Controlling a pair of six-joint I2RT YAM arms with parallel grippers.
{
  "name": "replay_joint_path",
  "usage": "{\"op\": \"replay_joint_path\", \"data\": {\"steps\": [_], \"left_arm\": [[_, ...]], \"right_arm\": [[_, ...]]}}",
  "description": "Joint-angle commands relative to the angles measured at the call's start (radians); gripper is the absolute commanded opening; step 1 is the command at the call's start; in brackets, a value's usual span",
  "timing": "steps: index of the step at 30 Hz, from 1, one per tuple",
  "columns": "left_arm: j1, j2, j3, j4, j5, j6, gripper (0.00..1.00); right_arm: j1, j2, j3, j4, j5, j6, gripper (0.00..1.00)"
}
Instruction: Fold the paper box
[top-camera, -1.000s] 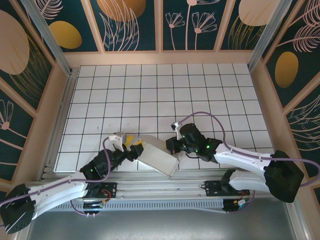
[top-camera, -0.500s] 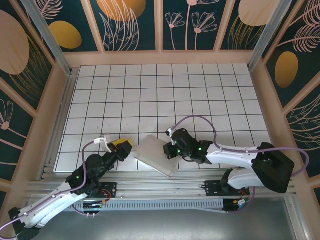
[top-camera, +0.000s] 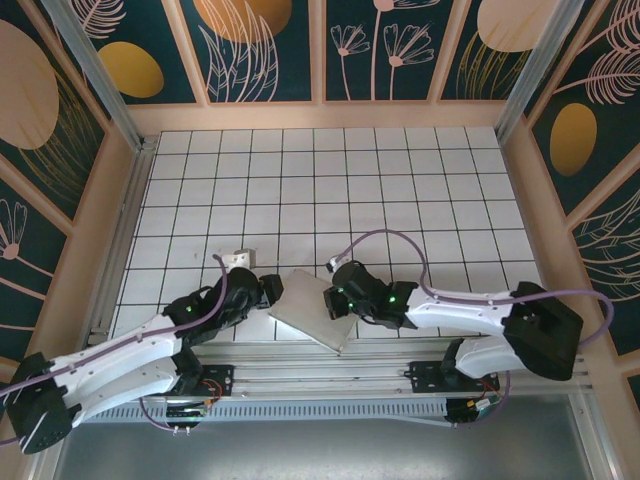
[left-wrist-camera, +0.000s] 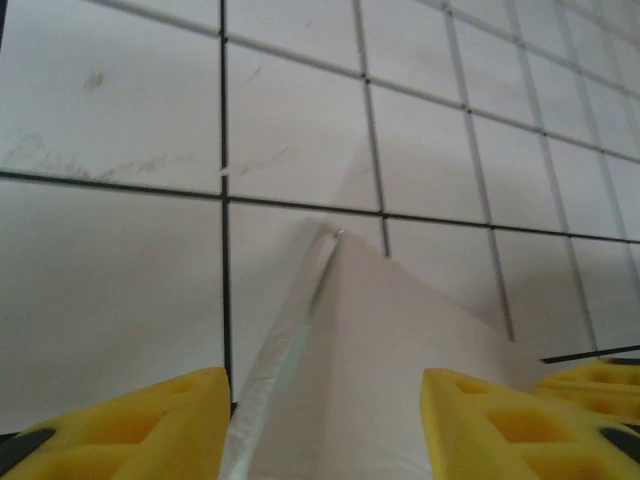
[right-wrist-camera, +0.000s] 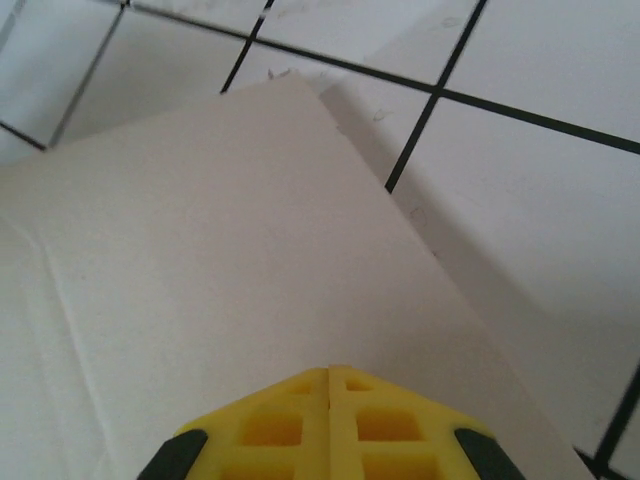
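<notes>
Both jaws of the left gripper (left-wrist-camera: 322, 390) are standing apart, above the box's (top-camera: 312, 315) left edge. The box is lying by the table's (top-camera: 400, 200) near edge, long axis slanting far-left to near-right, straight ahead of those jaws. The right gripper (right-wrist-camera: 330, 378), jaws together, is sitting on its top panel.

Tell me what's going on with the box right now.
Only the right arm is on the white paper box near the front edge of the table. The right tool is shut, its tips over the box's flat top panel as if pinning it. The left tool is open at the box's left corner, with a thin edge of the box below its fingers.
</notes>
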Motion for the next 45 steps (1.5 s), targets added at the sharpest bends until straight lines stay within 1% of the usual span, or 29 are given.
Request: {"op": "replay_joint_path", "data": {"steps": [1, 3, 5, 7, 9, 10, 13, 14, 15, 16, 19, 22, 24, 25, 28, 32, 33, 36, 39, 40, 43, 45], "left_arm": [[0.076, 0.065, -0.027, 0.099, 0.193, 0.059, 0.48], [0.081, 0.119, -0.025, 0.107, 0.213, 0.074, 0.44], [0.08, 0.15, -0.041, 0.138, 0.244, 0.077, 0.39], [0.08, 0.179, -0.062, 0.175, 0.275, 0.078, 0.35], [0.08, 0.223, -0.071, 0.184, 0.284, 0.076, 0.32], [0.08, 0.243, -0.076, 0.191, 0.285, 0.076, 0.31], [0.08, 0.287, -0.105, 0.247, 0.285, 0.065, 0.31], [0.08, 0.3, -0.111, 0.27, 0.288, 0.062, 0.3], [0.081, 0.315, -0.113, 0.284, 0.288, 0.062, 0.3], [0.081, 0.33, -0.112, 0.294, 0.291, 0.063, 0.3], [0.08, 0.378, -0.106, 0.315, 0.289, 0.066, 0.31], [0.08, 0.42, -0.111, 0.349, 0.29, 0.056, 0.37], [0.079, 0.449, -0.118, 0.368, 0.283, 0.05, 0.38], [0.079, 0.463, -0.12, 0.369, 0.276, 0.049, 0.38], [0.081, 0.509, -0.134, 0.399, 0.27, 0.042, 0.38], [0.079, 0.576, -0.111, 0.425, 0.28, 0.045, 0.38], [0.08, 0.596, -0.099, 0.428, 0.279, 0.049, 0.38], [0.08, 0.657, -0.05, 0.411, 0.255, 0.062, 0.38], [0.079, 0.686, -0.026, 0.426, 0.239, 0.075, 0.39], [0.079, 0.685, -0.026, 0.453, 0.26, 0.083, 0.42], [0.078, 0.673, -0.007, 0.526, 0.358, 0.114, 0.43], [0.079, 0.64, 0.007, 0.533, 0.387, 0.113, 0.43]], "right_arm": [[0.003, -0.116, 0.031, -0.15, 0.059, 0.24, 0.11], [0.002, -0.17, 0.03, -0.268, 0.079, 0.443, 0.13], [0.004, -0.197, 0.006, -0.321, 0.042, 0.604, 0.15], [0.018, -0.203, -0.02, -0.33, -0.004, 0.716, 0.17], [0.046, -0.201, -0.034, -0.333, -0.032, 0.787, 0.21], [0.06, -0.199, -0.03, -0.35, -0.027, 0.816, 0.25], [0.117, -0.191, -0.001, -0.459, 0.017, 0.901, 0.41], [0.131, -0.189, 0.004, -0.503, 0.034, 0.929, 0.48], [0.144, -0.185, -0.003, -0.518, 0.04, 0.942, 0.61], [0.148, -0.184, -0.018, -0.515, 0.03, 0.95, 0.67], [0.154, -0.173, -0.073, -0.457, 0.005, 0.964, 0.72], [0.152, -0.142, -0.094, -0.399, 0.03, 0.928, 0.73], [0.143, -0.104, -0.093, -0.394, 0.071, 0.897, 0.72], [0.126, -0.087, -0.092, -0.391, 0.081, 0.869, 0.7], [0.059, -0.044, -0.108, -0.333, 0.11, 0.737, 0.58], [-0.079, -0.025, -0.107, -0.25, 0.115, 0.525, 0.45], [-0.116, -0.019, -0.098, -0.232, 0.113, 0.459, 0.43], [-0.201, -0.006, -0.082, -0.197, 0.107, 0.329, 0.43], [-0.27, 0.01, -0.085, -0.164, 0.079, 0.256, 0.45], [-0.288, 0.014, -0.088, -0.144, 0.061, 0.234, 0.46], [-0.311, 0.022, -0.084, -0.113, 0.031, 0.206, 0.46], [-0.316, 0.019, -0.076, -0.11, 0.017, 0.195, 0.47]]}}
